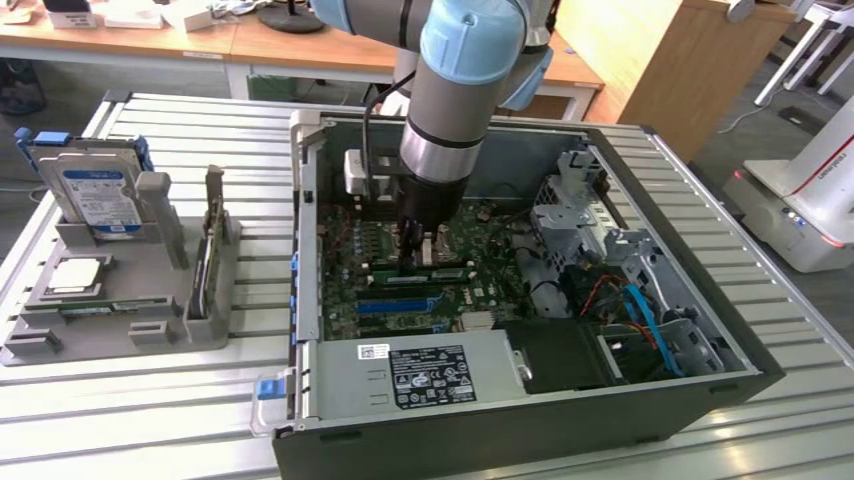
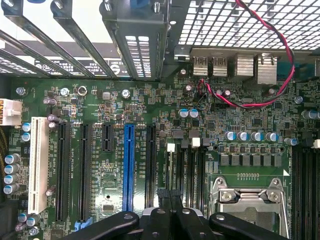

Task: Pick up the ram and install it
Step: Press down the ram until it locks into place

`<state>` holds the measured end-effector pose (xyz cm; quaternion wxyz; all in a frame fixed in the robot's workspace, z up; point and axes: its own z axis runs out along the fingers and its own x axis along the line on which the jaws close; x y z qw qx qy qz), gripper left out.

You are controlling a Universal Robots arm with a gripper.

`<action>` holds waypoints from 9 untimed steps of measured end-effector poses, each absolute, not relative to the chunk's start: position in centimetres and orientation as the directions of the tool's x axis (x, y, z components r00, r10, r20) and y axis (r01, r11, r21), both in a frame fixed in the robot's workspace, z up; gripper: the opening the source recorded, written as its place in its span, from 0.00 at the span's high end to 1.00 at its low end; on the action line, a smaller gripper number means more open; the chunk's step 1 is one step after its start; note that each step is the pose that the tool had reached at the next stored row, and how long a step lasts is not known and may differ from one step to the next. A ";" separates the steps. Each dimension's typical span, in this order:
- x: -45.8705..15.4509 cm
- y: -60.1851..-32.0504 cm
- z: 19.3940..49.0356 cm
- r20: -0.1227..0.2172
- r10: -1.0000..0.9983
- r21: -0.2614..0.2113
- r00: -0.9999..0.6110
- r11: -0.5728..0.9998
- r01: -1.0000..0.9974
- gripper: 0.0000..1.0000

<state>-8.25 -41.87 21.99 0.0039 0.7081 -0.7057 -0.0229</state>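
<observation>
A table (image 1: pixel 160 400) of pale metal slats is seen carrying two things. An open computer case (image 1: pixel 534 420) is set toward the exterior view's right. A grey holder tray (image 1: pixel 80 345) is placed beside it toward the exterior view's left.

- Exterior view: bright, even overhead illumination; colours read true across the slatted bench (image 1: pixel 160 400).
- Pale sheen along the bench slats nearest the camera; mild glare, no detail lost.
- Interior of the computer case (image 1: pixel 694 385) noticeably darker; the arm (image 1: pixel 447 120) casts shade over the motherboard (image 1: pixel 400 290) beneath it.
- Soft, diffuse shadows beside the grey parts holder (image 1: pixel 200 320); no hard edges.
- Wrist view: board evenly lit and sharp; white glow through the rear grille (image 2: pixel 240 22) is overexposed.
- The hand (image 2: pixel 170 220) sits close to the lens, dark and slightly soft.
</observation>
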 end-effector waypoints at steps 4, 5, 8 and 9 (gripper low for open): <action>-8.3 -41.9 22.0 -0.027 -1.000 0.038 0.003 -0.004 -0.999 0.89; -8.3 -41.9 22.0 -0.027 -1.000 0.038 0.003 -0.004 -0.999 0.89; -8.3 -41.9 22.0 -0.027 -1.000 0.038 0.002 -0.003 -0.999 0.89; -8.3 -41.9 22.0 -0.028 -1.000 0.038 0.001 -0.002 -0.999 0.89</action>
